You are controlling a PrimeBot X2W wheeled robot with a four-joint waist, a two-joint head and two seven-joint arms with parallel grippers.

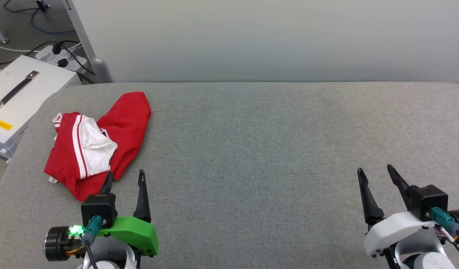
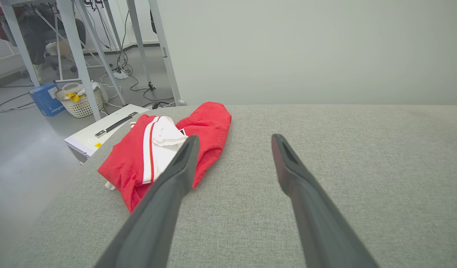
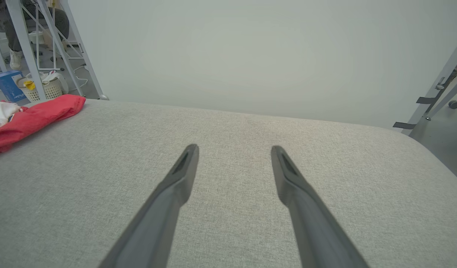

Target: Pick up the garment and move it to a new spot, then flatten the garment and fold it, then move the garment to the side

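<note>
The shirt lies crumpled in a loose heap on the grey tabletop, red body bunched up with a white sleeve and its striped trim turned up on top. One red fold pokes out away from the robot, towards the pale wall behind.

Just on the robot's side of the shirt sits the left gripper, jaws spread wide and holding nothing. From the head view, one finger overlaps the shirt's near hem; I can't tell whether it touches the cloth or hangs above it. Its own wrist view has the left gripper pointing past the shirt, one finger crossing in front of the red fabric and the other over bare cloth beside it.

The right gripper is well apart from the shirt, far off to its right, jaws also wide and holding nothing. In its wrist view, the right gripper hangs over bare tabletop, with the shirt far away at the left edge.

Beyond the shirt, off the tabletop, stands a white box with a dark handle, and farther off a basket on the floor.
</note>
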